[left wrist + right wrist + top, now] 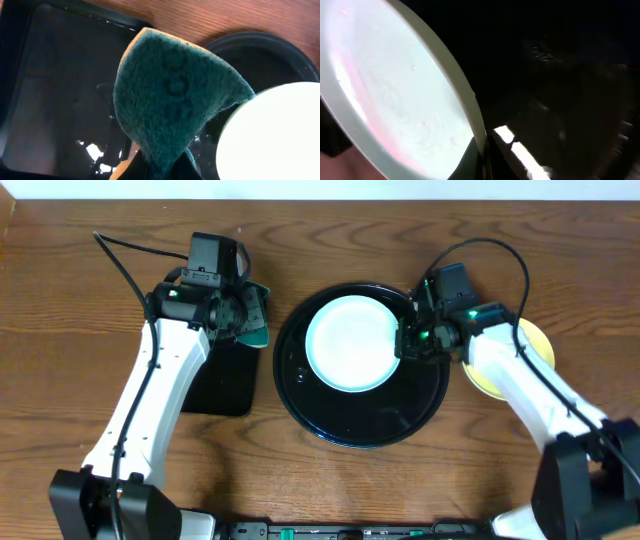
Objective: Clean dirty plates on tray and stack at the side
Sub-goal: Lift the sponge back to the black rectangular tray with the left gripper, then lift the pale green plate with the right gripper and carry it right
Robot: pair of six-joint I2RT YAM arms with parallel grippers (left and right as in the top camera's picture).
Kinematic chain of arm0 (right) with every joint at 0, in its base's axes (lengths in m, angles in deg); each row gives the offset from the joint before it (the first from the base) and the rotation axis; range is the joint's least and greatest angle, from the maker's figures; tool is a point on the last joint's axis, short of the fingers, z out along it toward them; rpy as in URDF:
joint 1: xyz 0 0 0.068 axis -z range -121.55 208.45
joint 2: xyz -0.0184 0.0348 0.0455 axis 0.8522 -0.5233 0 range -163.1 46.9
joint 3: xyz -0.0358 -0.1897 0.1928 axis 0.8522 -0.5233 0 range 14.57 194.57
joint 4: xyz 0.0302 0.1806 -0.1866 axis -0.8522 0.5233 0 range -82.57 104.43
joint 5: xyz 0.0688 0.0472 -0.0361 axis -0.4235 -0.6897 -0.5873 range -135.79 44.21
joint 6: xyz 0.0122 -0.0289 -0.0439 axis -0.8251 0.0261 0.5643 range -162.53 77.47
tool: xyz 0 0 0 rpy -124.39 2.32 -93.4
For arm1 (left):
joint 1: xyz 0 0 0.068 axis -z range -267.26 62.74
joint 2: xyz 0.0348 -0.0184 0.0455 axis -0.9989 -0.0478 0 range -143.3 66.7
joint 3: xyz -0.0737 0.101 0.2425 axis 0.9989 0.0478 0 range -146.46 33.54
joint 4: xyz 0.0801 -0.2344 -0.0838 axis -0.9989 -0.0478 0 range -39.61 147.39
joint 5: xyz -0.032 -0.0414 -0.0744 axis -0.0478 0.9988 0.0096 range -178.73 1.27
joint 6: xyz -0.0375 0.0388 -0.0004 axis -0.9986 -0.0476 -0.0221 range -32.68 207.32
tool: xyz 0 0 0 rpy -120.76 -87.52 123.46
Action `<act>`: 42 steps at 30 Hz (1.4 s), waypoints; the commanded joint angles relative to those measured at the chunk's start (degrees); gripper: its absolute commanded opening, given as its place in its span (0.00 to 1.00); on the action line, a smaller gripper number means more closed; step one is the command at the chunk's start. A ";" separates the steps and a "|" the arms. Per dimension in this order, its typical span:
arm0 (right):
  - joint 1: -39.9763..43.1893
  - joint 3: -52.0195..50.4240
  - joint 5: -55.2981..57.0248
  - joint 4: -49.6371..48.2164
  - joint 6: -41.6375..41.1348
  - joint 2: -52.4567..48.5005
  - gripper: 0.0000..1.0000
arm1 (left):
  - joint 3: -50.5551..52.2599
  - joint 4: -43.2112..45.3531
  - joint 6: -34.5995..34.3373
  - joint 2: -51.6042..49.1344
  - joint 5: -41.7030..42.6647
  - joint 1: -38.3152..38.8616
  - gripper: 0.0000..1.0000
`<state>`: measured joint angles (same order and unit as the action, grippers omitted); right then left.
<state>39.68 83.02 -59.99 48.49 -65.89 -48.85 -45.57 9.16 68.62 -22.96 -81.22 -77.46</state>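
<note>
The left gripper (243,315) pinches a green sponge (175,100). The sponge is held up by the far end of the small tray (225,385), near the blue plate (350,345) but not touching it. The right gripper (408,342) is at the plate's right edge, and its fingers look pressed onto the rim. The plate is held up over the big tray (330,415), toward the far side.

I think the step is to wipe this plate. To do it well, the right gripper should hold the rim tight so the plate does not slide. The sponge should come over flat and rub where the pink smear (347,70) is. Then it should go round the whole inside. It should push softly, or the plate may tip or slip out.

The small tray looks wet, with bright shiny spots, and I see nothing else in it. The big tray holds only some water. The yellow plate (535,340) lies on the table, just beside the big tray on the right. The right arm hides part of it. I see nothing on the part that shows.
</note>
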 commanded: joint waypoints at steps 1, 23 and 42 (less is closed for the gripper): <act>-4.48 0.26 15.67 1.51 0.02 3.74 0.01 | 0.15 -0.15 1.03 -0.68 -0.52 -0.24 0.08; -33.51 0.26 79.80 4.42 -4.02 8.90 0.01 | 1.27 -0.83 0.87 -0.68 -9.94 -0.68 0.08; -33.79 0.24 83.97 4.15 -6.91 8.90 0.01 | 1.97 1.18 5.05 -13.77 -9.01 -9.49 0.08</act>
<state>6.13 83.02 21.34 52.80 -69.74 -41.11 -43.89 10.43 71.57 -37.02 -93.05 -86.81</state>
